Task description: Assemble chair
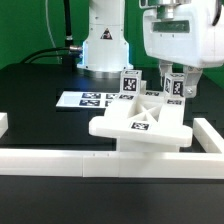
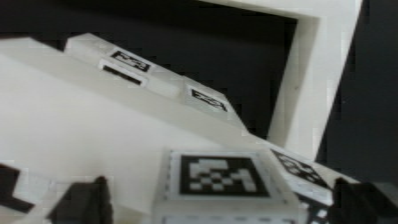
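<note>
The chair parts are white blocks with black-and-white tags. A flat seat slab (image 1: 140,125) with a cut-out lies against the front rail, tilted over it. Two tagged upright pieces (image 1: 130,85) (image 1: 172,90) stand behind it. My gripper (image 1: 176,88) hangs over the right upright piece. In the wrist view my gripper (image 2: 217,200) is open, and its dark fingers (image 2: 80,200) stand on either side of a tagged block (image 2: 222,172) with a gap on each side. The seat slab (image 2: 89,110) covers the left and lower part of the wrist view, with more tags (image 2: 125,62) along its edge.
The marker board (image 1: 85,100) lies flat near the robot base (image 1: 105,45). A long plain white border rail (image 1: 90,162) runs along the front, with side pieces at the exterior view's right (image 1: 207,135) and left (image 1: 3,124).
</note>
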`<move>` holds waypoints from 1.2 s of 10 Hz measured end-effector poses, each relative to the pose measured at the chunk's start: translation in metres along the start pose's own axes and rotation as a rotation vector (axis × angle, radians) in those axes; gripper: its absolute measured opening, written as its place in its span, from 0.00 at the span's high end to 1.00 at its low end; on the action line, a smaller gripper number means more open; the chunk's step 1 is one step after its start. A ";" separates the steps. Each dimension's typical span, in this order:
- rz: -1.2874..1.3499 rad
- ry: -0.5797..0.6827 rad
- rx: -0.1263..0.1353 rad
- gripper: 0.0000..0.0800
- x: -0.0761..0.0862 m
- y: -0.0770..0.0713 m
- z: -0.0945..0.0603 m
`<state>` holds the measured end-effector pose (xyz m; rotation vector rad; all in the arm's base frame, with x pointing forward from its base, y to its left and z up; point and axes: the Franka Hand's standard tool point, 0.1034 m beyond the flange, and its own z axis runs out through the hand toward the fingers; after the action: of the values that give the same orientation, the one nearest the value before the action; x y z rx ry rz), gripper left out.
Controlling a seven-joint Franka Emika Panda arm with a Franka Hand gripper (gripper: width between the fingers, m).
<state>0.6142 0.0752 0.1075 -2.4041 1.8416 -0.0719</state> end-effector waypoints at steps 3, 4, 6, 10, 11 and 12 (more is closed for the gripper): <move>-0.346 0.008 0.003 0.19 -0.003 -0.007 -0.004; -0.439 0.009 0.002 0.19 -0.002 -0.007 -0.004; -0.564 0.009 0.001 0.19 -0.002 -0.007 -0.004; -0.711 -0.009 -0.008 0.19 -0.006 -0.009 -0.008; -0.718 -0.040 -0.037 0.19 -0.002 -0.005 -0.008; -0.722 -0.038 -0.038 0.19 0.001 -0.006 -0.009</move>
<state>0.6194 0.0757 0.1167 -2.9306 0.8796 -0.0497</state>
